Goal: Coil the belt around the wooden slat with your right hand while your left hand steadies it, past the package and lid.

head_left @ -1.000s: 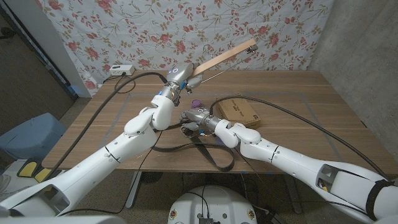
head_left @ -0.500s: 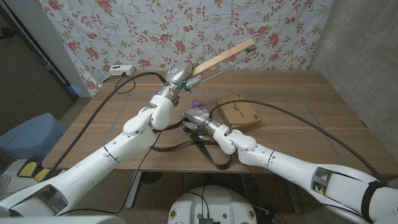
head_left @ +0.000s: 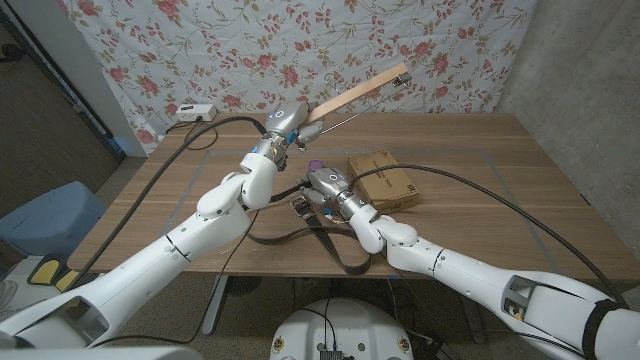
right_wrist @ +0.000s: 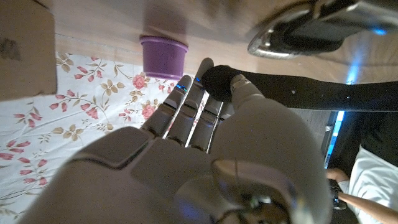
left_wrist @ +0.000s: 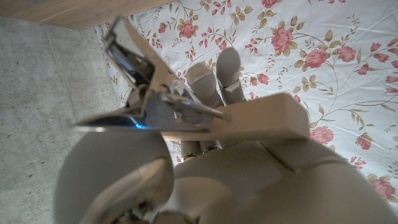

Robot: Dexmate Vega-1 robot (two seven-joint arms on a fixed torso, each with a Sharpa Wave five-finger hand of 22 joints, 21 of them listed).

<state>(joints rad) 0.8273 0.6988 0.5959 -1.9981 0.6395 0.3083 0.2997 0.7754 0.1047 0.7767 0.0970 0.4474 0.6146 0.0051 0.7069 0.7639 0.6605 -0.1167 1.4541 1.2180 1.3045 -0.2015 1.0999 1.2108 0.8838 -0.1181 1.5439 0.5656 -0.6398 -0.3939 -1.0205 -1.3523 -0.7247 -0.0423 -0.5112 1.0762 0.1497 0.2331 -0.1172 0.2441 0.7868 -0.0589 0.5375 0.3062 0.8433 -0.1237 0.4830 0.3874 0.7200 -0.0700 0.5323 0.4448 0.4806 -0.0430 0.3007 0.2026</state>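
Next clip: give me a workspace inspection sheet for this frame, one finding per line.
Surface: brown wooden table, tape lines marked on it.
Job's things: long pale wooden slat held raised over the table's far side, with metal clip hardware; dark belt lies partly on the table, one end in the right hand, looping over the near edge.
Clutter: brown cardboard package; small purple lid beside it.
Hands: left hand grips the slat; right hand grips one end of the belt.
Cables: black cables cross both sides of the table.
Surroundings: floral cloth backdrop; white power strip at the far left edge.
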